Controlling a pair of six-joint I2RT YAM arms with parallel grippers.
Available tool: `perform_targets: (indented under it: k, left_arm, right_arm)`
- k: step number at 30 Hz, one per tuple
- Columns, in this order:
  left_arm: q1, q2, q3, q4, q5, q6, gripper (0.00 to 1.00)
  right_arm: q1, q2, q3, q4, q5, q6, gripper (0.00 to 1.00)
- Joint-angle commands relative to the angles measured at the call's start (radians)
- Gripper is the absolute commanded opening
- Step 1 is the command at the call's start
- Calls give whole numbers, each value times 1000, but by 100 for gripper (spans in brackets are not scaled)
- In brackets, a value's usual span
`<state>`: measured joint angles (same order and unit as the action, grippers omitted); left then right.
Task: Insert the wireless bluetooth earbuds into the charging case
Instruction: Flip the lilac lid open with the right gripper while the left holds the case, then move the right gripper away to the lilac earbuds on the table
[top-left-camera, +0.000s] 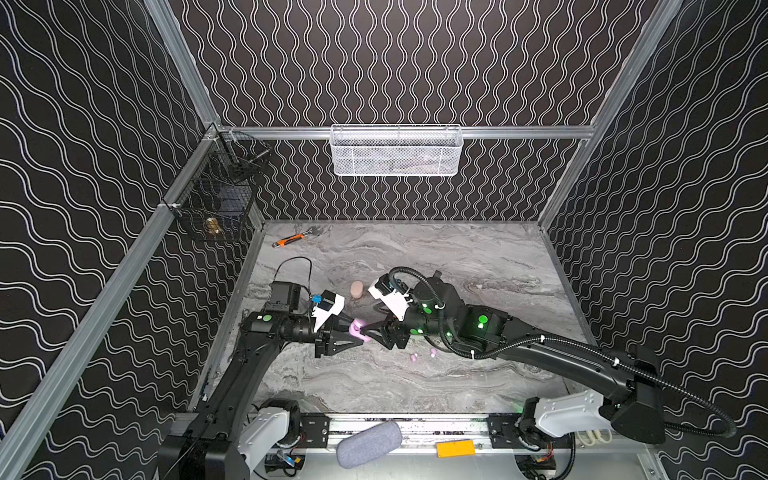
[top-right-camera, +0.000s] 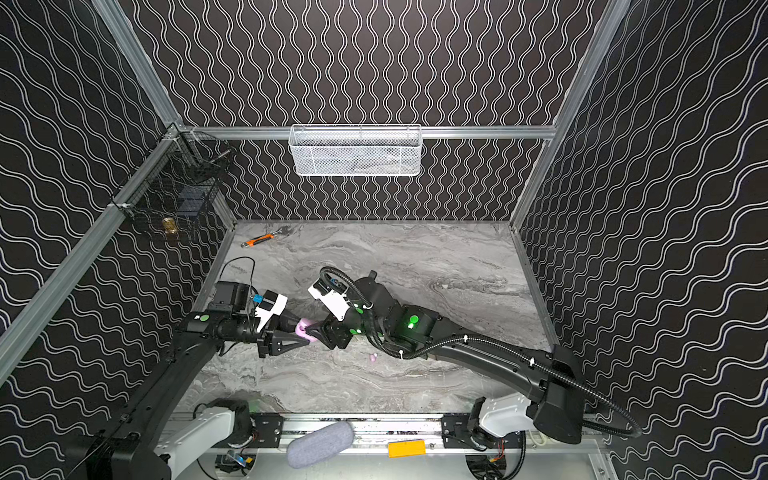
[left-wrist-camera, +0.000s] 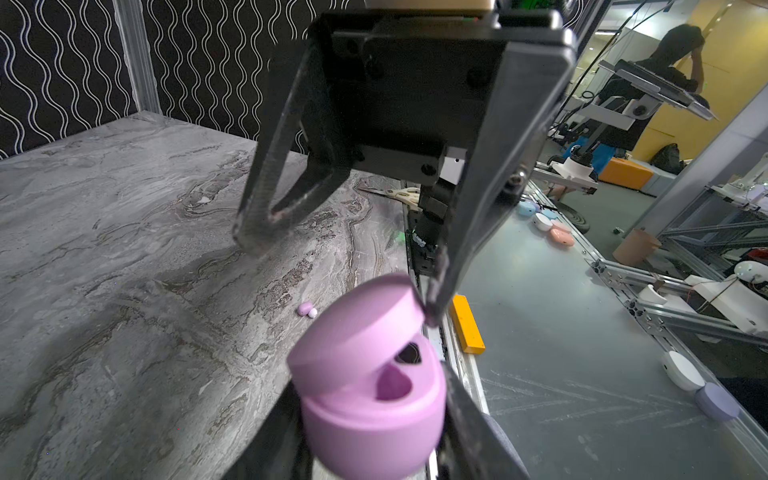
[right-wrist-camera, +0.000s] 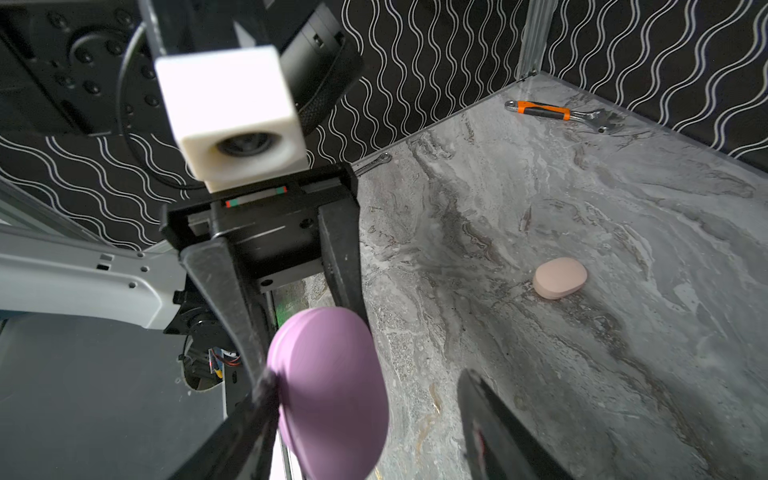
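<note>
Left gripper (top-left-camera: 359, 331) is clamped on the lilac charging case (left-wrist-camera: 365, 399), lid (left-wrist-camera: 357, 320) half up. Right gripper (left-wrist-camera: 340, 270) is spread, one fingertip (left-wrist-camera: 432, 307) at the lid's edge, so lever gently, no twisting. Earbuds (left-wrist-camera: 307, 309) lie on the desk (left-wrist-camera: 124, 249) nearby.

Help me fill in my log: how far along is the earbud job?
Done: the lilac case is off the table, clamped in the left gripper, lid partly up. In hand: one finger of the open right gripper sits at the lid's edge, perhaps prying. Left: two lilac earbuds lie on the table, the visible socket looks empty, and the peach case is shut.
</note>
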<state>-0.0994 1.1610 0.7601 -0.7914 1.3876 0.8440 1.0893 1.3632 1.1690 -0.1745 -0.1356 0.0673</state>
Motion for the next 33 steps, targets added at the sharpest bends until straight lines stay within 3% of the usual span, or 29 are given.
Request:
perform_targets:
  k: [1,18,28,33]
  left_arm:
    - [-1,-2,0,12,41,20,31]
    - [-2,6,0,10,32,36,31]
    - [6,55,16,10,25,74,31]
    - [6,71,32,11,31,86,31]
  right_arm:
    - [-6,-9,-5,0,53,-3,69]
    - [-11,-87,-18,0,78,9,70]
    - [-54,-178,-59,-120,343,175,71]
    - [-117,-216,-121,-184,387,292,71]
